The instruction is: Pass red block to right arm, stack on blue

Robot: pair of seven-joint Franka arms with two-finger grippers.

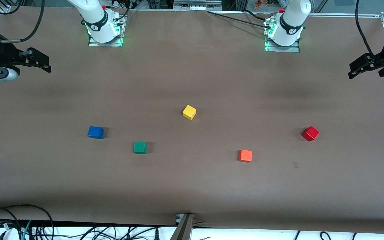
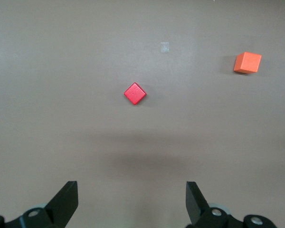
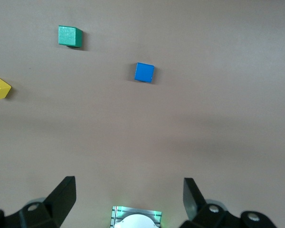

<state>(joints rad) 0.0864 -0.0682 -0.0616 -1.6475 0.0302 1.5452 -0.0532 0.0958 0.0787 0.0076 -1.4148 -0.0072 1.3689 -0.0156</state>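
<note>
The red block [image 1: 310,133] lies on the brown table toward the left arm's end; it also shows in the left wrist view [image 2: 135,93]. The blue block [image 1: 95,132] lies toward the right arm's end and shows in the right wrist view [image 3: 144,72]. My left gripper [image 1: 362,68] hangs open and empty [image 2: 132,190] high over the table edge at its end, apart from the red block. My right gripper [image 1: 46,63] hangs open and empty [image 3: 129,187] over its end of the table, apart from the blue block.
A green cube [image 1: 140,147] lies beside the blue block, nearer the front camera. A yellow cube [image 1: 189,112] lies mid-table. An orange cube [image 1: 245,155] lies between the green cube and the red block. A small pale mark [image 1: 295,165] is on the table near the red block.
</note>
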